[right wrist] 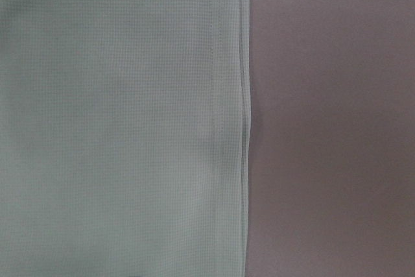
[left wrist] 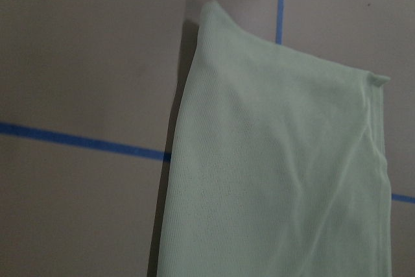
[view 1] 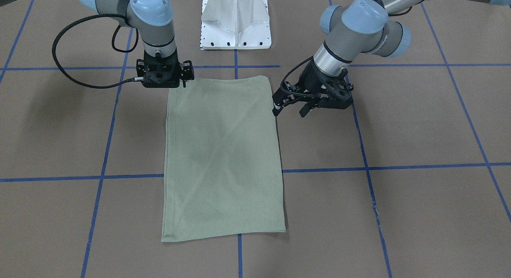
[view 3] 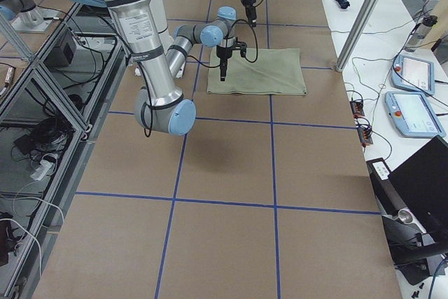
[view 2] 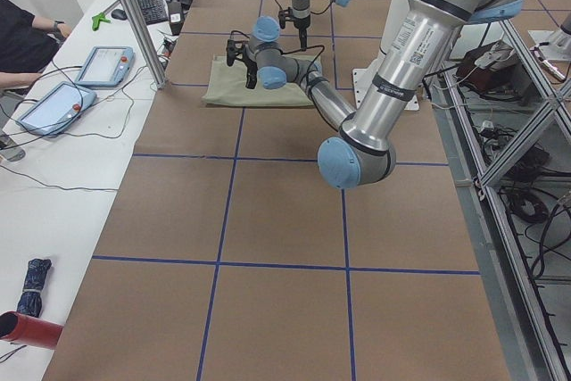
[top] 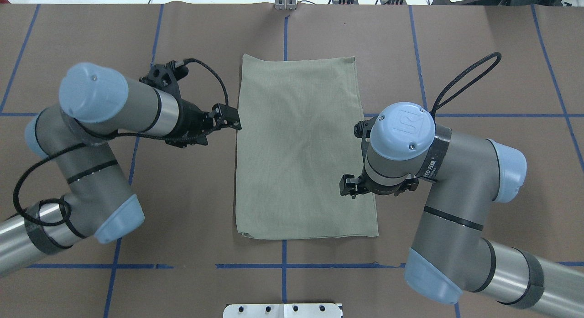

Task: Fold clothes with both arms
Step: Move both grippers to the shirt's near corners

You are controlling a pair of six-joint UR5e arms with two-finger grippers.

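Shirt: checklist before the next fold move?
1. Shirt lies flat as a neat rectangle, no sleeve sticking out: ok.
2. Left gripper open, beside the shirt's long edge: ok.
3. Right gripper open: ok.
4. Right gripper at the opposite long edge: ok.
5. Both grippers level along the shirt: not ok; the right one sits nearer the robot-side end.
6. No cloth pinched yet: left ok, right ok.
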